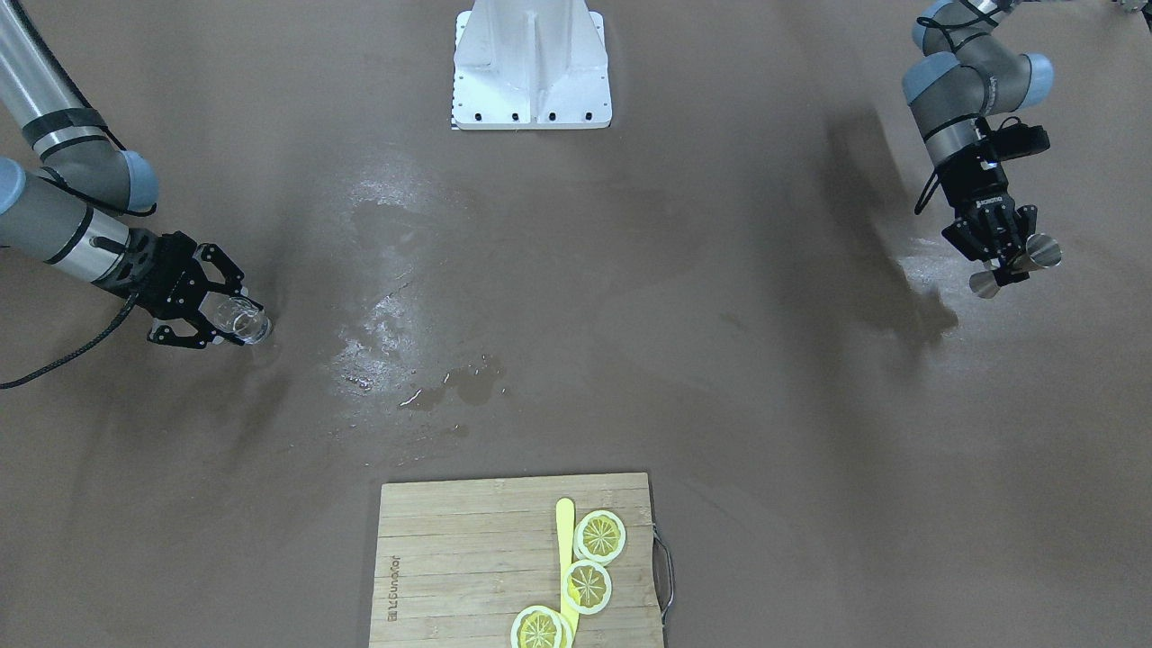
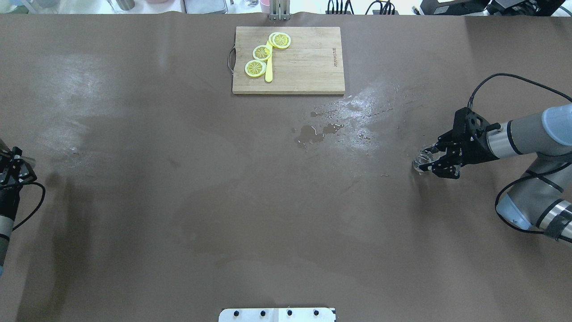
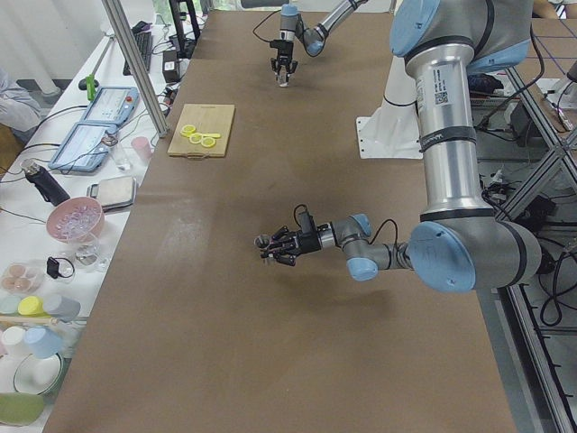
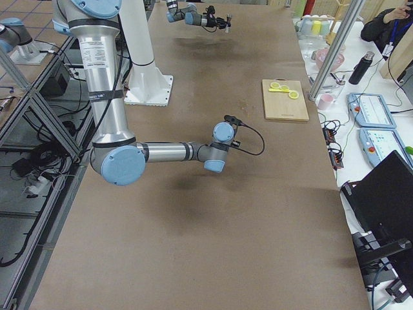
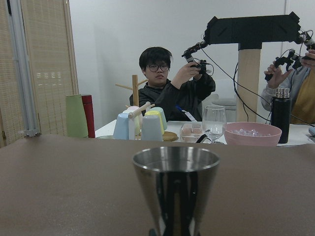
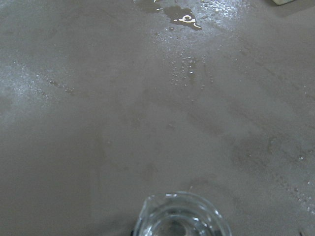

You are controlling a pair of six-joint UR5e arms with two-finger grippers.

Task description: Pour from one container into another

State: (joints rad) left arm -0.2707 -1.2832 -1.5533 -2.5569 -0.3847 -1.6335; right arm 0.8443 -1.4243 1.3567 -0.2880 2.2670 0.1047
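Note:
A small clear glass (image 1: 243,321) sits low over the table on the robot's right side, with my right gripper (image 1: 225,313) shut on it from the side. The right wrist view shows only the glass rim (image 6: 180,216) at the bottom, above wet brown table. My left gripper (image 1: 1006,267) is far off on the other side, shut on a steel jigger (image 1: 1021,263). In the left wrist view the jigger's upper cup (image 5: 175,189) stands upright, and part of its inside can be seen. Overhead, the glass (image 2: 422,160) and the right gripper (image 2: 432,161) are at the right, the left gripper (image 2: 18,167) at the left edge.
A puddle (image 1: 461,382) and wet streaks lie mid-table. A wooden cutting board (image 1: 450,558) with lemon slices (image 1: 600,535) and a yellow knife sits at the far edge. The robot's white base (image 1: 531,63) stands at the near edge. People and tableware show beyond the table's far edge.

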